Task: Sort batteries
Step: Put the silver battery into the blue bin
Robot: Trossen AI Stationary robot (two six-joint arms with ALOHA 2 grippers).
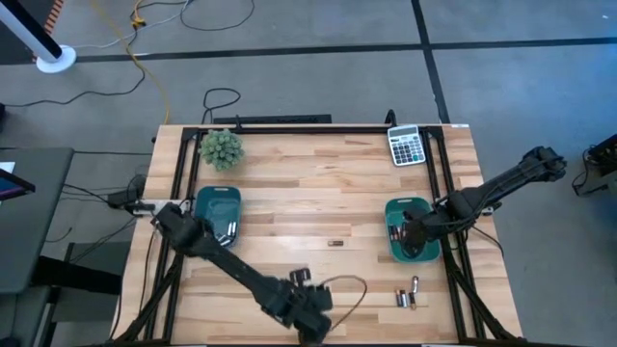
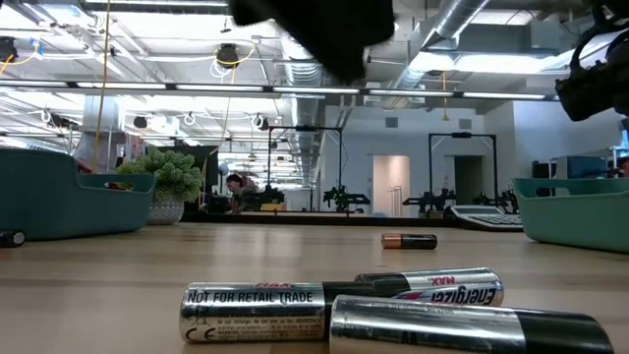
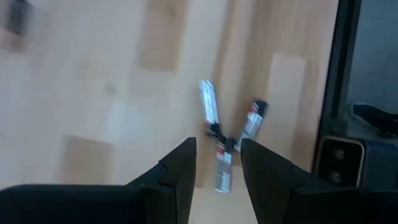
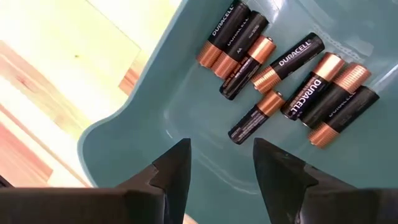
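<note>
Three silvery batteries (image 2: pixel 344 307) lie at the low view's bottom edge, the left gripper (image 3: pixel 217 163) above them, fingers apart and empty (descending onto one seems next). Mid-frame, a coppery battery (image 2: pixel 409 241) waits. At right, the right gripper (image 4: pixel 216 168) hovers, fingers spread, over the right bin (image 1: pixel 393 241); the left bin's (image 1: pixel 201 204) contents are unclear.

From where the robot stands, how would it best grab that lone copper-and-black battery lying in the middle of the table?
Probably from straight above, one finger on each long side, closing across the middle of its barrel. The lone battery lies flat on the bare wooden table, on its side, apart from everything else, so nothing blocks the fingers. Its rounded ends are small and could slip. The open left gripper is nearer.
</note>
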